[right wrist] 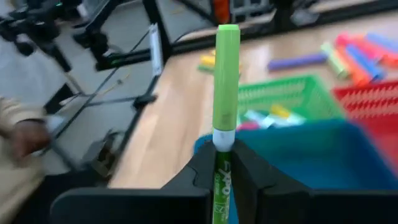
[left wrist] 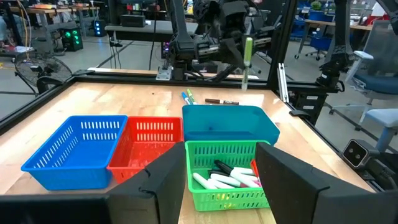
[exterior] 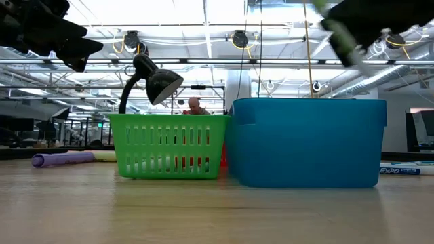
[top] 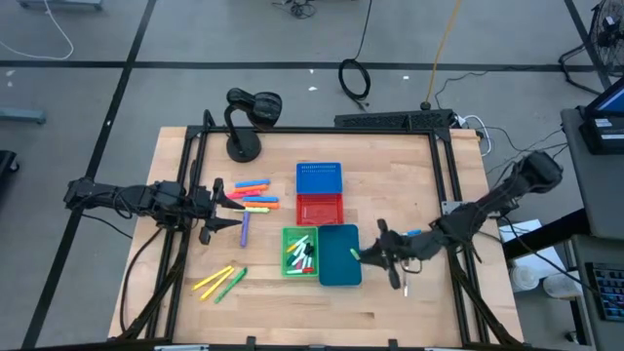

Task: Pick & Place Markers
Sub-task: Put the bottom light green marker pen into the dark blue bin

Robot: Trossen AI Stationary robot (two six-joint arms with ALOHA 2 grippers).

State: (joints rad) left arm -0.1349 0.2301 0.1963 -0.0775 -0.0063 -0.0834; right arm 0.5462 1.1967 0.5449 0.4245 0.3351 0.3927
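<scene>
The green-capped marker (right wrist: 226,93) stands clamped between the fingers of the right pincer (right wrist: 224,163), cap outward, held over the teal bin (top: 338,255) near that bin's three o'clock rim in the high view. The step in hand looks like a drop into a bin. To do it well, the marker should be carried fully past the rim before the grip loosens, and lowered close to the bin floor so it does not bounce out. Whether teal or the green bin (top: 299,252) is the intended target I cannot say; the green bin, at nine o'clock of the teal one, already holds several white-bodied markers (left wrist: 227,175).

The left pincer (top: 226,209) hovers with fingers partly open and empty, just at nine o'clock of the loose cluster of orange, pink and yellow markers (top: 257,195) on the tabletop (top: 390,312). A purple marker (top: 245,230) lies just below it toward six o'clock, and two yellow markers and a green one (top: 222,282) farther toward six. A blue bin (top: 319,178) and red bin (top: 319,209) sit at twelve o'clock of the green one.
</scene>
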